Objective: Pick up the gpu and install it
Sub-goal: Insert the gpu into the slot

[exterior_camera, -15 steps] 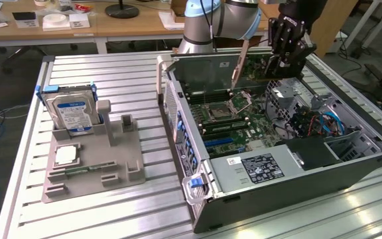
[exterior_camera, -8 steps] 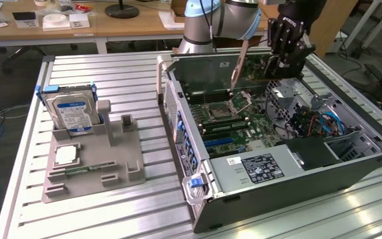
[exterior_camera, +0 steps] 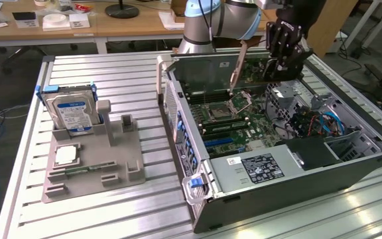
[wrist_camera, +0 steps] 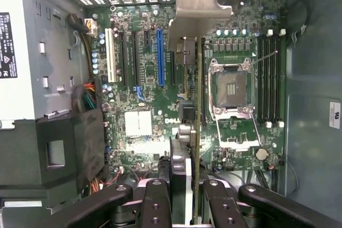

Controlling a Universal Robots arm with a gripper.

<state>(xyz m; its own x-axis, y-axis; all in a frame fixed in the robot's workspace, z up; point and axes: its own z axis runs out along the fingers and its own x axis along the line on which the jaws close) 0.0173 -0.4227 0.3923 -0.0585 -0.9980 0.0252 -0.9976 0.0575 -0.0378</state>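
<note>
The jaws grip the gpu [exterior_camera: 265, 70] [wrist_camera: 198, 94] narrowly by one end and hold it on edge over the motherboard [exterior_camera: 244, 132] [wrist_camera: 139, 78]. This is inside the open computer case [exterior_camera: 297, 194], near the far edge of the slatted surface [exterior_camera: 111, 209]. The card's silver bracket [exterior_camera: 239, 64] [wrist_camera: 199, 4] is at the end away from the jaws.

Wooden desks [exterior_camera: 144, 27] behind — floor [exterior_camera: 5, 94] perhaps carpeted.
</note>
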